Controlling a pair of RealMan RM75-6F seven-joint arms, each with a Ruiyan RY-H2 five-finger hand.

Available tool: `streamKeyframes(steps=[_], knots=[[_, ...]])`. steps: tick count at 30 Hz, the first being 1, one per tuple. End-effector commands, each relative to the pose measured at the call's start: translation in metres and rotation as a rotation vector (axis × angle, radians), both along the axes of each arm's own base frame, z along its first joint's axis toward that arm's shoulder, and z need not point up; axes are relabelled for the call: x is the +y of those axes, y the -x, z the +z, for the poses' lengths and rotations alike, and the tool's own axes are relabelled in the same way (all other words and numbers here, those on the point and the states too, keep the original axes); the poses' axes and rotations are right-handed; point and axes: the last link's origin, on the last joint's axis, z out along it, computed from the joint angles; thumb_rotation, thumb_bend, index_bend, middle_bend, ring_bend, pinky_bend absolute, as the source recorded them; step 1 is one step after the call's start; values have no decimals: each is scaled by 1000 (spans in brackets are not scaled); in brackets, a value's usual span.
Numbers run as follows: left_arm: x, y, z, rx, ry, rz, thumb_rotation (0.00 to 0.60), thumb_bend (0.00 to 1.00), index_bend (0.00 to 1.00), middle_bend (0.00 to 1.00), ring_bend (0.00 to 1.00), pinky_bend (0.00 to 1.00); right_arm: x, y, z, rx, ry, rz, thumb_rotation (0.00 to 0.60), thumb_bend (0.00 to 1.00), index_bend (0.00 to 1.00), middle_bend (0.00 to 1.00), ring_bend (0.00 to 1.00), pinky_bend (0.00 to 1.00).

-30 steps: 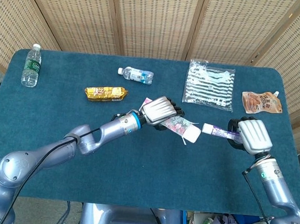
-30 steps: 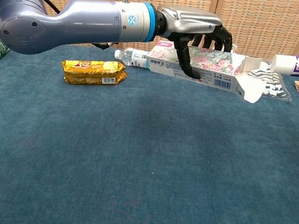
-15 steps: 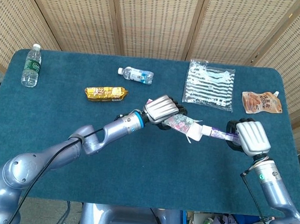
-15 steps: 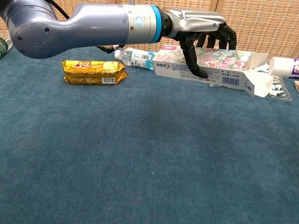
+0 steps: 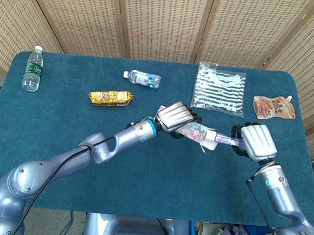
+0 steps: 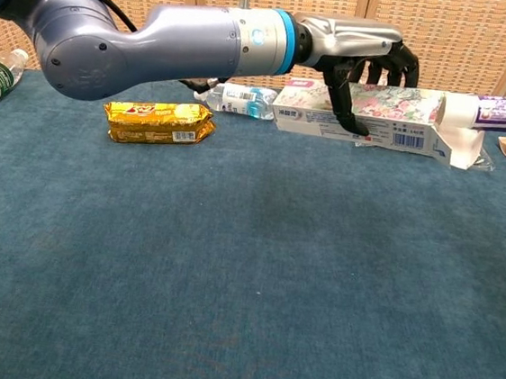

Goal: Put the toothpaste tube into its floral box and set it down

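Centre frame: left hand (image 5: 176, 116) grips floral box (image 6: 397, 111); right hand (image 5: 254, 141) holds toothpaste tube (image 6: 497, 110), cap at box mouth.

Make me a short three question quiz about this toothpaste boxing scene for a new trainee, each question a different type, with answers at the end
1. True or false: the toothpaste tube is fully inside the floral box.
2. Which hand holds the floral box? A) left hand B) right hand C) neither
3. Fill in: the gold snack pack lies on the table between the green-labelled bottle and the other lying ______.

Key: 1 false, only the cap end meets the box's open end. 2 A. 3 bottle.
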Motion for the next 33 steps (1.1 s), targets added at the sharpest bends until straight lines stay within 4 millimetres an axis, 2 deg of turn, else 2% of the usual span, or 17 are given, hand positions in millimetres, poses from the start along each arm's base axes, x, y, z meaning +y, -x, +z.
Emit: streamKeyframes(steps=[1,10,33], knots=[[0,-2,1,-3,-1,5,600,283,489,448,416,439,1,-1,-2,5,-5,0,600,597,645,656,477,434],[3,-6,5,-7,-15,13,600,283,489,449,417,439,3,-3,-5,22,-11,5,600,597,645,657,478,433],[-1,-13,-4,-25,-1,34,600,283,489,452,418,439,-4,-21,-15,31,-10,12,600,600,648,660,483,438]])
